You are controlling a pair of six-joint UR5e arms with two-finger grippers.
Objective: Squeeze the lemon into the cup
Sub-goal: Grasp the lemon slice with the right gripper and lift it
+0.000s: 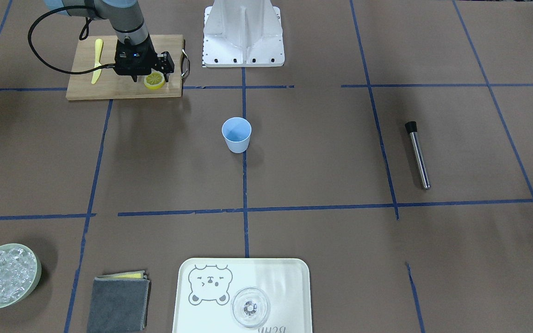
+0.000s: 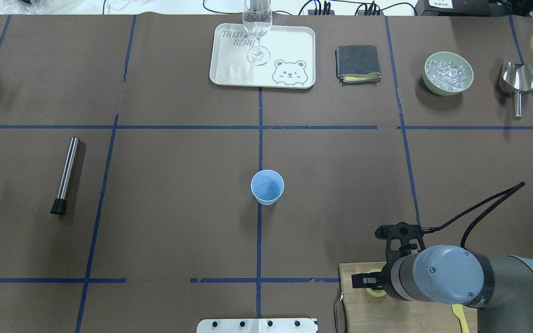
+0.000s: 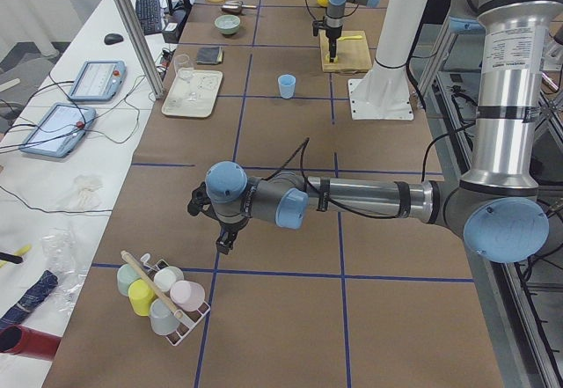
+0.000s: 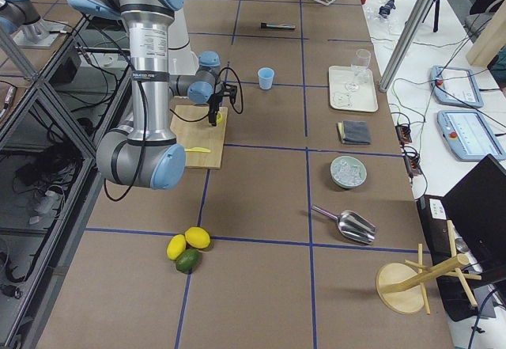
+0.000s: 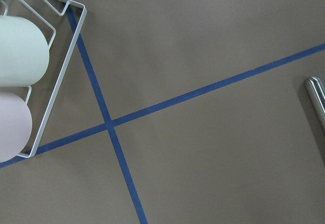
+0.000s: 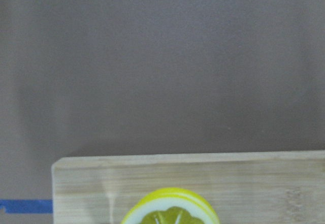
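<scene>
Exterior front-facing view puts the right end effector down on the pale wooden cutting board. Its jaws look parted, one on either side of the thin, round, yellow-rinded lemon slice — contact is hard to judge from here. That slice sits toward the board's 4 o'clock corner. The small light-blue plastic tumbler stands well apart on the brown bench, at about 4 o'clock from the slice.

Likely trouble: so thin and wet a slice may fold or skid out as the jaws close, or the fingertips may scrape the wood. Over the tumbler, an off-centre squeeze would drip onto the bench — and a nudge could tip it. The left end effector is parted.
</scene>
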